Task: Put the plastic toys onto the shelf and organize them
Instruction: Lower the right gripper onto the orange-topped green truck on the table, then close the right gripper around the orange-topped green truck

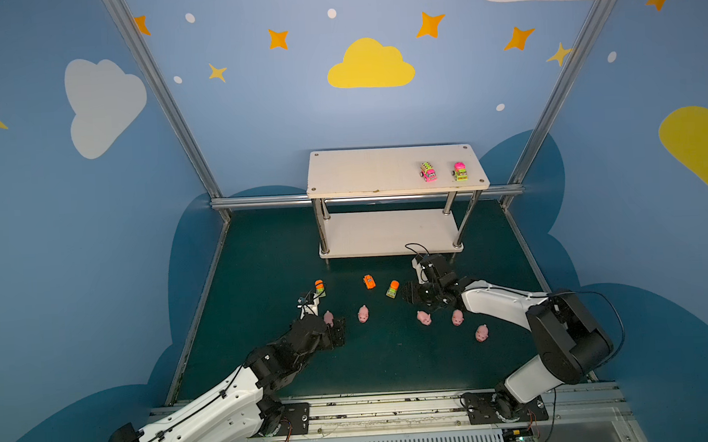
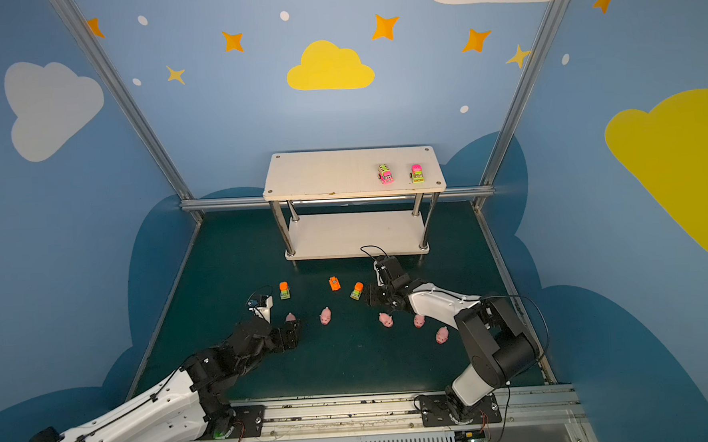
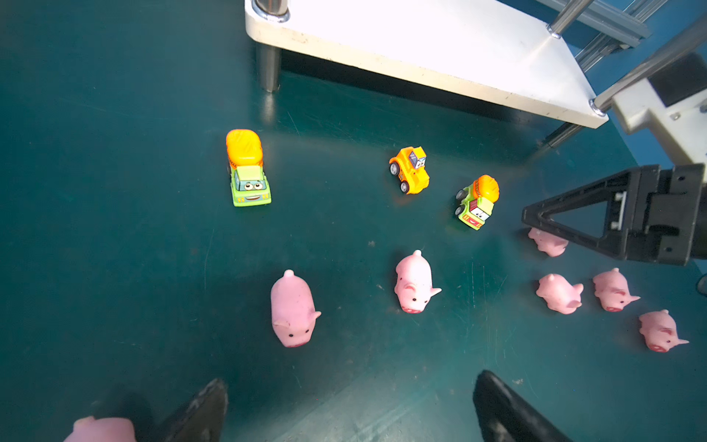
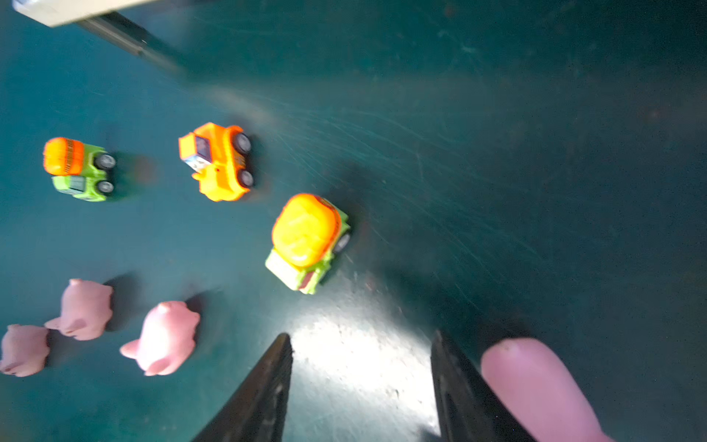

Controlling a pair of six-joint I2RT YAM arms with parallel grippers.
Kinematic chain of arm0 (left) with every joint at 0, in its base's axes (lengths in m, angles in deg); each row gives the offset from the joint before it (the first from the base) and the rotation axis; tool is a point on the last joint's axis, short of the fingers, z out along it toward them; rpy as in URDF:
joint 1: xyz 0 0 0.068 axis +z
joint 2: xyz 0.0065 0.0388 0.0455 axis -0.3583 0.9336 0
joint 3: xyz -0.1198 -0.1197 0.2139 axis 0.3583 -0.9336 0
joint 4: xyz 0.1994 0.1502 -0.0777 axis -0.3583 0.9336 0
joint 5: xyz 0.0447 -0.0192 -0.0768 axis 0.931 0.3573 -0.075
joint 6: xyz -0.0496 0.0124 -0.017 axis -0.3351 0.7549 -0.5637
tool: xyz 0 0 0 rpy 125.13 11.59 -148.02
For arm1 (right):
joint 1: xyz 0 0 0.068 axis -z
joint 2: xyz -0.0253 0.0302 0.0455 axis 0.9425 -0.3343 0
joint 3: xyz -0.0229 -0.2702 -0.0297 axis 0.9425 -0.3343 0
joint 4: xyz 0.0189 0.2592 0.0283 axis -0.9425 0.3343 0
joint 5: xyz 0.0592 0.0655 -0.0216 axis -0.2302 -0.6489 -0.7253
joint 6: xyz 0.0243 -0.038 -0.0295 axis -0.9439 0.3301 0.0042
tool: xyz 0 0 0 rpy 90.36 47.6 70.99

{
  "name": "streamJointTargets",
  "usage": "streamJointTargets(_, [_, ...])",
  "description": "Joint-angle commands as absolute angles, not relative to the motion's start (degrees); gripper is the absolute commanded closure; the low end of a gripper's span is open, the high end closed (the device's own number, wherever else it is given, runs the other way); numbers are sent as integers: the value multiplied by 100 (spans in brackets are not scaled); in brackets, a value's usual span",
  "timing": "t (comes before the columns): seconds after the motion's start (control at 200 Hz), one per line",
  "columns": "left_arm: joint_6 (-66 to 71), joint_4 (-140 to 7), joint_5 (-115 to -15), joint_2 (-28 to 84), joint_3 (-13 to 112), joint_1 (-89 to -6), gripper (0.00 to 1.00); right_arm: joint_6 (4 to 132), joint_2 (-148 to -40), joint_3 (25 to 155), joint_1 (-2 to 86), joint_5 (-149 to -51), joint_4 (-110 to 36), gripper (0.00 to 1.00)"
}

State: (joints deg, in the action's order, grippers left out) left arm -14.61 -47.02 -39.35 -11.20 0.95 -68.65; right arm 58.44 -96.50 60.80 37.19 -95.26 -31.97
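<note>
Since two toy vehicles [image 1: 428, 172] are already sitting side by side, a little apart, at the right end of the top board of the shelf [image 1: 362, 171], a row seems to be forming there, while the lower board is lying bare. Three more vehicles are waiting on the bench [image 1: 393, 365] in front of the shelf. One of them, an orange-and-green mixer truck [image 4: 306, 241], is standing just ahead of the right gripper [image 4: 361, 336]. That gripper is hanging low with its jaws partly spread and nothing between them, probably lining up on the truck as the next piece for the row. A pink pig [image 4: 535, 386] is lying just outside one of its fingers, not pinched. The other pigs are lying scattered nearer the robot, likely being left for later. The left gripper [image 3: 350, 379] is hovering with its jaws spread wide and empty, facing a front pig [image 3: 292, 310] that appears to be its target, while a side pig [image 3: 101, 428] is lying beside one finger.
</note>
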Motion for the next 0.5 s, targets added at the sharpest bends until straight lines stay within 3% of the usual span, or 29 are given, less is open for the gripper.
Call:
streamJointTargets(0.0, [-1367, -4661, -3814, -1203, 230, -6863, 0, 5887, -9745, 6382, 3638, -9572, -3081, 41])
streamJointTargets(0.496, [-1341, -4253, -3642, -1854, 95, -6811, 0, 5544, -10495, 7177, 3146, -8798, -2495, 33])
